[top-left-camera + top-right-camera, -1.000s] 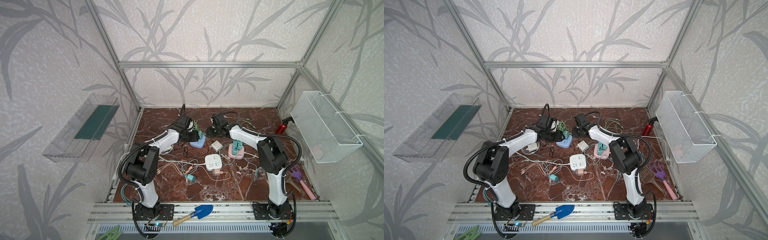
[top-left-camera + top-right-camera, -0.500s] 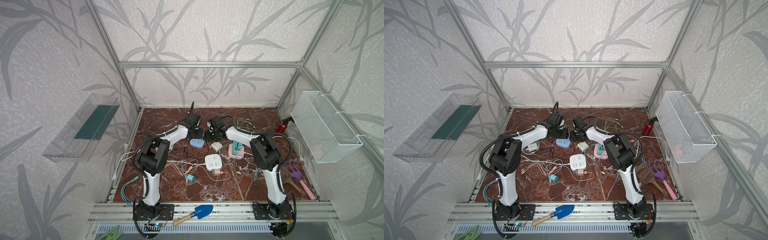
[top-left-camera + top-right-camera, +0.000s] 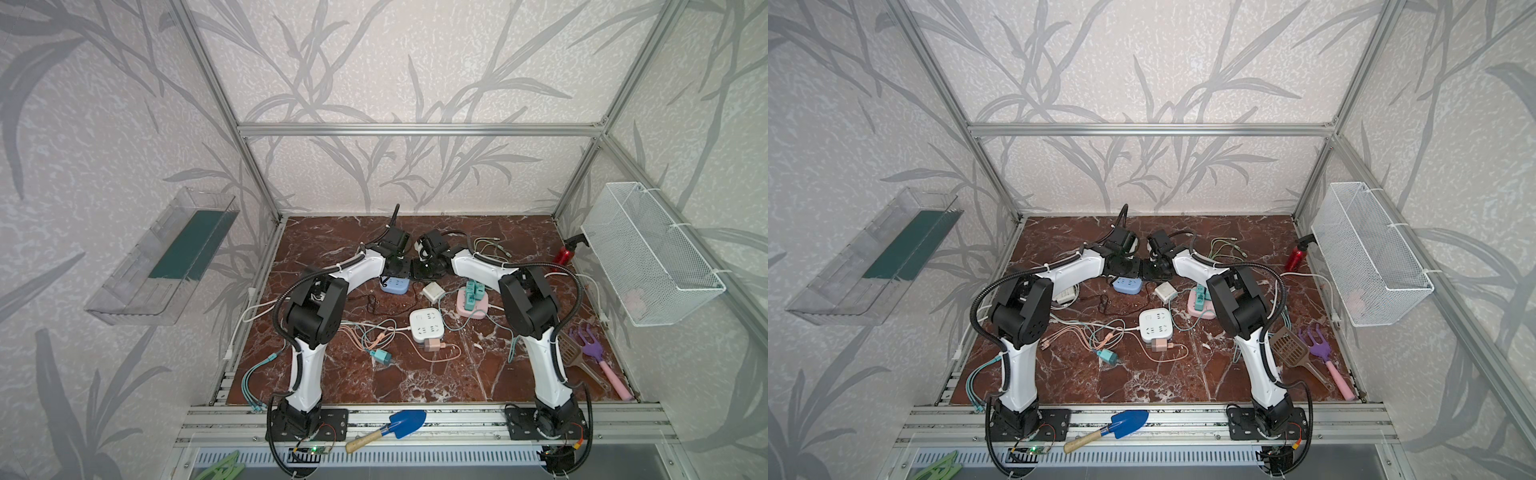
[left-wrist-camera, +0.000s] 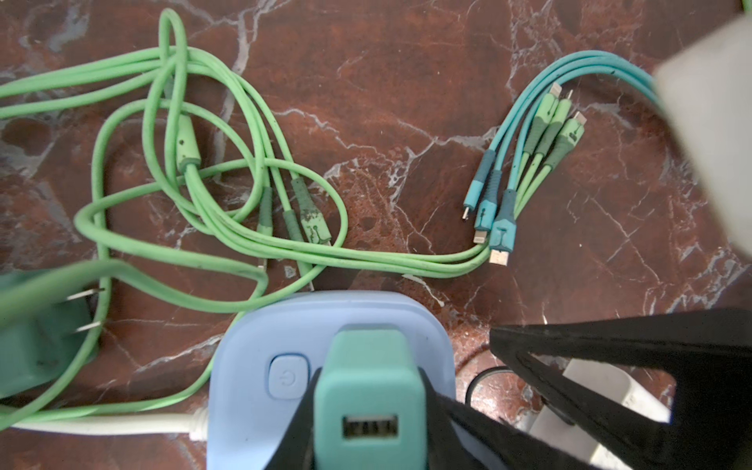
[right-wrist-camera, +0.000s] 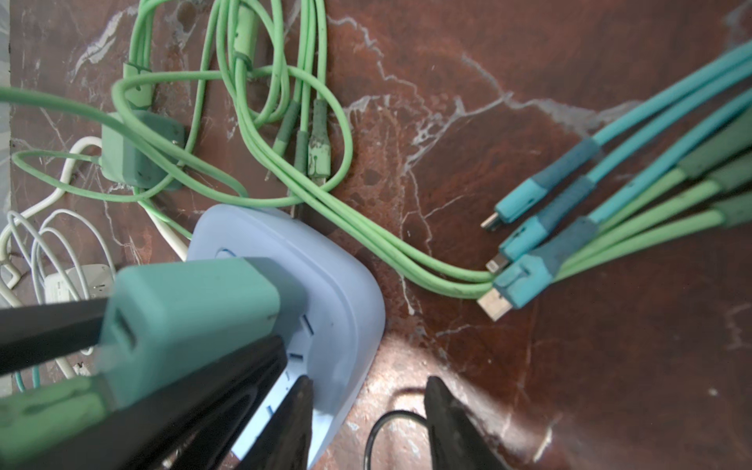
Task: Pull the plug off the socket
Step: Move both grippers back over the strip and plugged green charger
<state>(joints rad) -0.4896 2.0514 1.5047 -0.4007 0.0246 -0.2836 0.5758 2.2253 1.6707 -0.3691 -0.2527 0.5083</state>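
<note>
The plug [image 4: 366,358] stands in the top face of the socket [image 4: 244,325], its long axis rising straight off that face toward the left wrist camera, USB port uppermost. In both top views the pair sits toward the back middle of the table [image 3: 478,374]. The socket [image 3: 394,286] shows just in front of the two grippers, and the plug itself is hidden beneath them.

Your left gripper [image 4: 369,382] is already clamped on the plug, one black finger [image 4: 301,415] flat on each side, so the pull belongs to that arm. Draw along the plug's axis, straight away from the socket's face. A sideways lean would likely bind the prongs.

Your right gripper [image 5: 368,390] comes in from the opposite side. Its jaws stand apart, one fingertip [image 5: 299,403] over the socket's near edge and the other over bare table, gripping nothing. You cannot tell from these views whether that fingertip actually presses down.

That matters, because the socket looks light and lies loose, tethered only by its white cord [image 4: 101,423]. It will probably rise with the plug unless you bear down on it first.

Green cables [image 4: 186,140] lie just beside its far edge, clear of the pull line.
</note>
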